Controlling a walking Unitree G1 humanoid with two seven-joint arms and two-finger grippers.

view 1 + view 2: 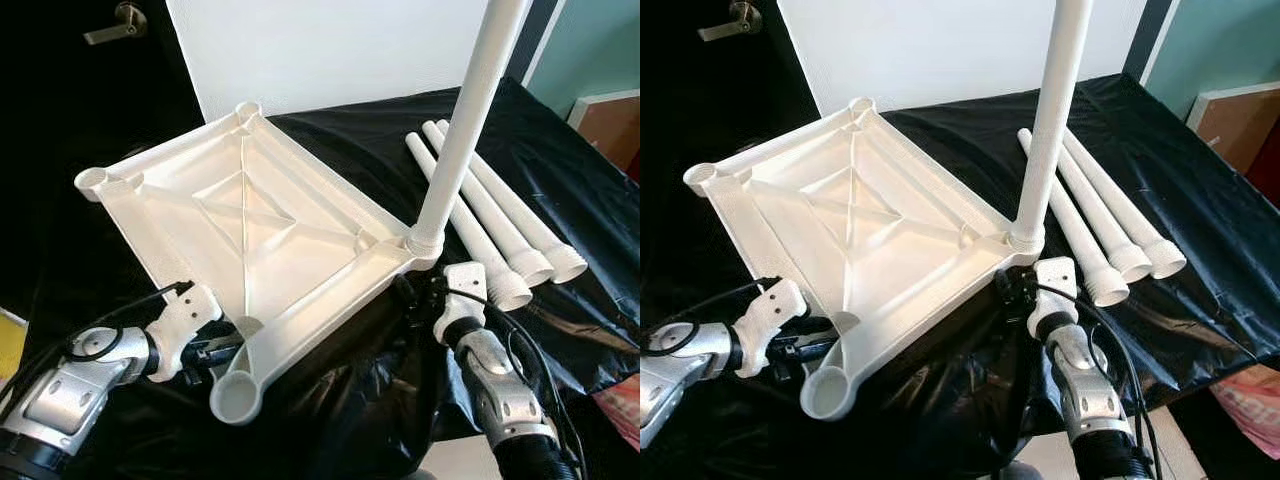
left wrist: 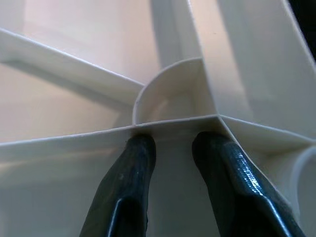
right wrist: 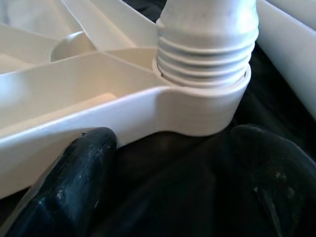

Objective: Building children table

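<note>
The left gripper point(image 1: 215, 350) sits at the near edge of the upturned white tabletop point(image 1: 245, 215), at about 7 o'clock in the head view. In the left wrist view its two black fingers point(image 2: 131, 168) stand a little apart with their tips pressed against one of the tabletop's inner ribs; they clamp nothing, and seem to brace the piece. Just beside them lies an empty corner socket point(image 1: 237, 397).

The right gripper point(image 1: 425, 300) rests at about 5 o'clock, just below the right corner socket point(image 3: 207, 106). Its fingers point(image 3: 79, 163) are spread wide on either side of that corner, with black cloth point(image 1: 560, 180) between them, holding nothing.

The tabletop lies underside up on the cloth-covered table, ribs showing. One white leg point(image 1: 470, 120) stands upright, screwed into the right corner socket. Three more loose legs point(image 1: 500, 225) lie side by side on the cloth at about 3 o'clock, near the standing leg.

As a judgement, the task is about a quarter done: one leg fitted, three sockets still empty, three legs left to screw in.

The right wrist view shows the leg's threaded end point(image 3: 205, 54) seated in the socket, with several threads still exposed, so it may need more turning. The head views show the overall layout, plus a door handle point(image 1: 118, 22) at 11 o'clock.
</note>
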